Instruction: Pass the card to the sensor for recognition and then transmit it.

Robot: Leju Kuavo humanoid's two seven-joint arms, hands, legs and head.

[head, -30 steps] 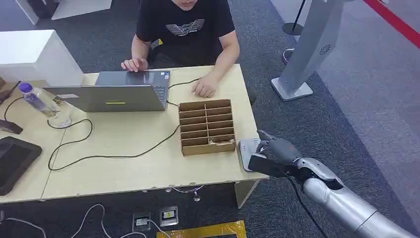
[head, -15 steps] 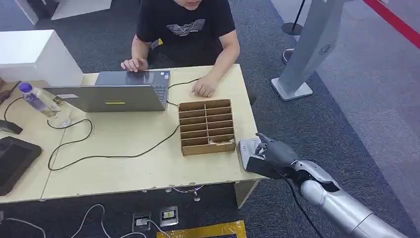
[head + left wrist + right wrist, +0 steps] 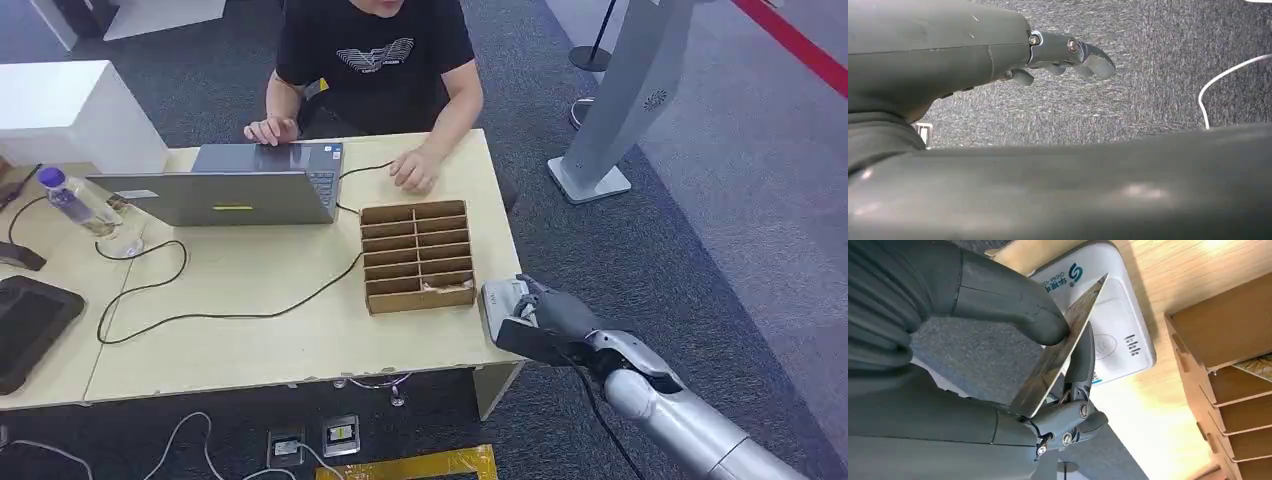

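Right hand: low right of the head view, the right hand (image 3: 548,312) reaches over the desk's right edge; in the right wrist view its thumb and fingers (image 3: 1080,357) pinch the card (image 3: 1060,352) edge-on.
Card: held tilted just above the sensor (image 3: 1113,325); whether it touches the sensor cannot be told.
Sensor: white pad with a blue logo, lying at the desk's right edge in the head view (image 3: 497,300), partly covered by the hand.
Left hand: in the left wrist view the left hand (image 3: 1068,55) hangs over grey carpet, fingers held out open, holding nothing.
Desk: pale wood desk (image 3: 250,330) across the centre-left of the head view.
Box: brown cardboard box (image 3: 417,256) with slots, left of the sensor; something lies in its nearest slot, too small to make out.
Cable: black cable (image 3: 180,300) loops over the desk.
Laptop: grey laptop (image 3: 225,195), upper left, lid towards the camera.
Bottle: clear bottle (image 3: 75,200) with a purple cap, far left.
Person: dark shirt, top centre, cut off at the frame's top; one hand (image 3: 412,172) on the desk, the other at the keyboard.
Room: dark grey carpet (image 3: 700,230); a pale stand (image 3: 625,100) at upper right.
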